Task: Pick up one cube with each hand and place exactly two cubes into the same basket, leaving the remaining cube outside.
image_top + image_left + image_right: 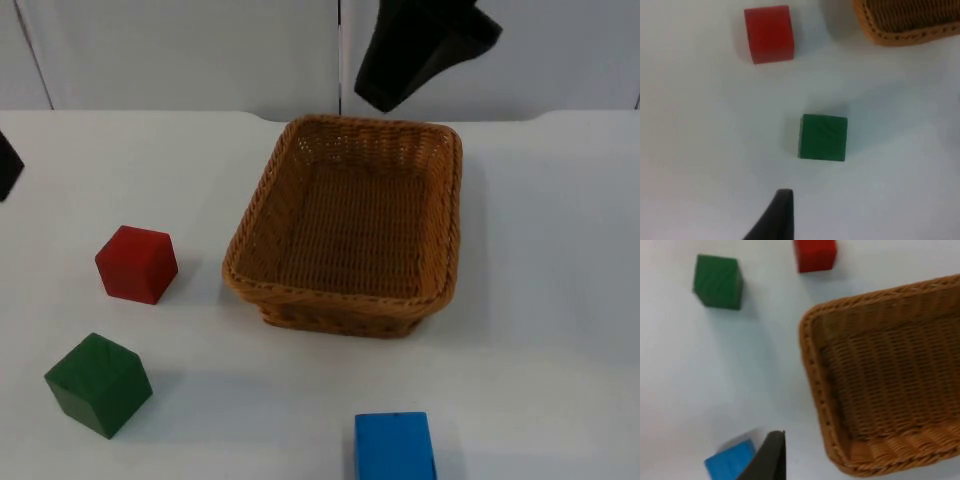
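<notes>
Cubes come first: a red cube (137,263) sits left of centre in the top view, a green cube (98,384) lies at the lower left, turned corner-on, and a blue cube (395,446) is cut by the bottom edge, right of centre. All three rest on the white table (560,300), well apart from one another and outside the basket (260,215), which stands empty in the middle of the frame. The cubes look like small, rigid painted blocks, probably light and a little slick, so a hold across two flat opposite faces seems safest; the green one's rotation suggests the fingers would need turning to match it. The wicker basket appears stiff, with sloping walls and a wide mouth. The left gripper (774,220) hovers above the table near the green cube, with the red cube beyond it; it holds nothing, and whether its fingers are spread cannot be told. The right gripper (767,460) hangs beside the basket's corner, near the blue cube (730,465); it too carries nothing, and its opening cannot be judged.
</notes>
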Available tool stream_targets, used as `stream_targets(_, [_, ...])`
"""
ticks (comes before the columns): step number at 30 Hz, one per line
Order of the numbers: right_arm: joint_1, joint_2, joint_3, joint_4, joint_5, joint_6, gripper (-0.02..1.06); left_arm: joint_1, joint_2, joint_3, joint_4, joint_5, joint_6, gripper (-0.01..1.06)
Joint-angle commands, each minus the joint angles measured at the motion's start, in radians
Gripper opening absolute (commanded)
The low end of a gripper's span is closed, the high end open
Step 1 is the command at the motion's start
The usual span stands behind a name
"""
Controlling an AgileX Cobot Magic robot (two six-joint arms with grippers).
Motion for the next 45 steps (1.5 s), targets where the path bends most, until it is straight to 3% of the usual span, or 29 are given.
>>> stream_targets(1, [0.015,-0.002,-0.008,-0.006,0.028,-0.017,1.05,-0.034,0.038,-0.005,0.04,-0.016,-0.007,1.05])
stream_targets(7, [0.024,-0.002,0.08,-0.006,-0.004,-0.024,1.05,-0.066,0.138,-0.005,0.08,-0.07,-0.023,1.05])
stream_targets(14, [0.044,-0.002,0.23,-0.005,-0.129,-0.105,1.05,-0.066,0.258,-0.005,0.095,-0.132,-0.023,1.05])
stream_targets(22, [0.106,0.022,0.239,0.009,-0.077,-0.121,1.05,-0.066,0.367,-0.005,0.096,-0.177,-0.023,1.05])
stream_targets(27, [0.106,0.052,0.308,0.009,-0.111,-0.117,1.05,-0.066,0.409,-0.003,0.098,-0.193,-0.023,1.05])
stream_targets(35, [0.106,0.052,0.443,-0.002,-0.256,-0.125,1.05,-0.066,0.454,0.104,0.066,-0.346,-0.023,1.05])
stream_targets(45, [0.174,0.095,0.45,-0.028,-0.266,-0.125,1.05,-0.125,0.557,0.145,0.079,-0.451,-0.023,1.05])
